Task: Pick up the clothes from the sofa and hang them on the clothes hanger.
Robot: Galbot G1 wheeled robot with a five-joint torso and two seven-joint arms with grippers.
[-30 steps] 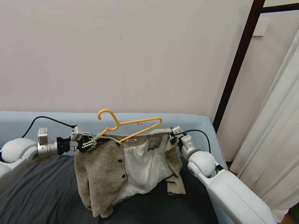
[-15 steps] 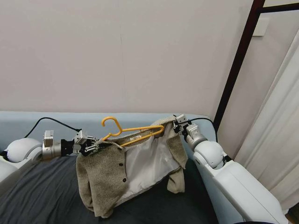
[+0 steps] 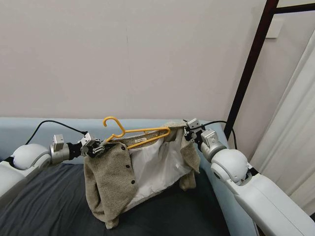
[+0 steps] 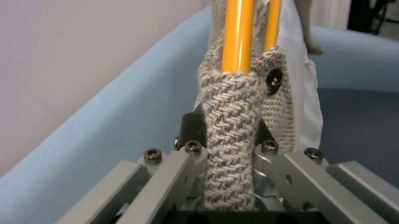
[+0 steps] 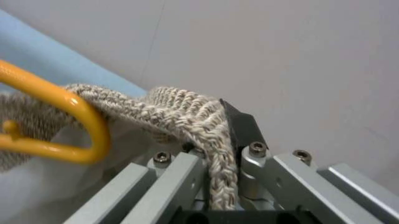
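A beige knit cardigan [image 3: 115, 182] with a white lining hangs open on a yellow hanger [image 3: 137, 132], lifted above the sofa. My left gripper [image 3: 98, 145] is shut on the cardigan's left shoulder, where the knit [image 4: 227, 140] is pinched between the fingers over the hanger's bars [image 4: 240, 32]. My right gripper [image 3: 187, 129] is shut on the right shoulder; the knit edge [image 5: 206, 128] runs between its fingers beside the hanger's curved end [image 5: 87, 123]. The hanger's hook points up and to the left, free of any rail.
The light blue sofa [image 3: 29, 127] with a dark grey seat [image 3: 44, 206] lies below. A dark upright pole of the clothes rack [image 3: 248, 69] stands at the right against the wall. A pale curtain [image 3: 295, 132] hangs at the far right.
The right gripper has lifted its side of the cardigan, and the right end rose until the hanger is nearly level. The right arm has swung further forward and up.
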